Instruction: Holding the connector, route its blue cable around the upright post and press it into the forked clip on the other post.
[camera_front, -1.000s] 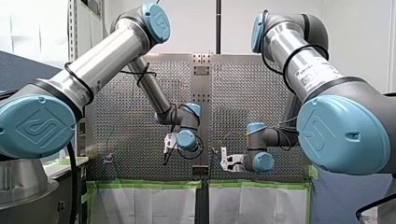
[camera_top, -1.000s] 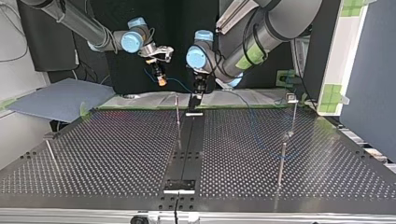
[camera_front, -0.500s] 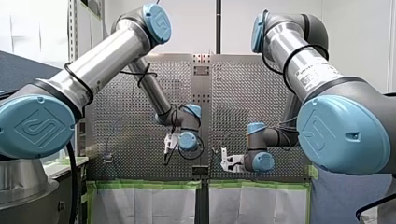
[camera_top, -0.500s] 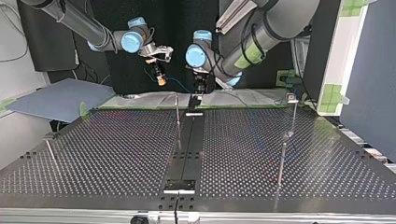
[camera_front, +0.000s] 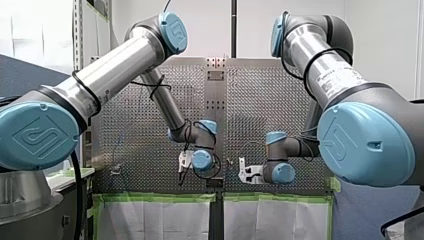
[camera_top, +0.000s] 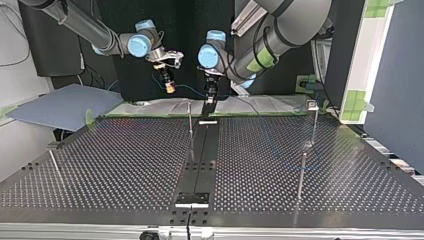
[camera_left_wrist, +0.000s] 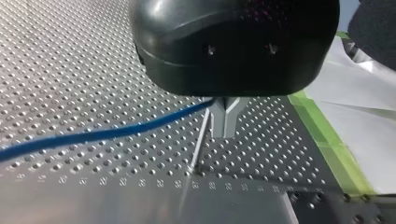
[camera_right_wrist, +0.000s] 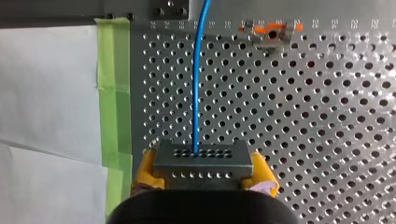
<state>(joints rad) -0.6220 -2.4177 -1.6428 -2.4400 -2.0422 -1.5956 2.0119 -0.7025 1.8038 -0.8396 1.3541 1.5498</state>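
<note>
Between right gripper's (camera_right_wrist: 205, 173) yellow pads (camera_right_wrist: 145, 170), in its wrist view alone, connector (camera_right_wrist: 203, 158) pinched; left gripper's (camera_top: 209, 102) jaws unreadable.

Pale wall (camera_front: 380, 40), black backdrop (camera_top: 190, 20), green-taped white sheeting (camera_front: 155, 220).

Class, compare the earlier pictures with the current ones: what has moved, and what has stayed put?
My left gripper dropped lower and edged toward the front view's right. My right gripper barely shifted and still clamps the connector. The blue cable still runs between them; the posts stayed put.
</note>
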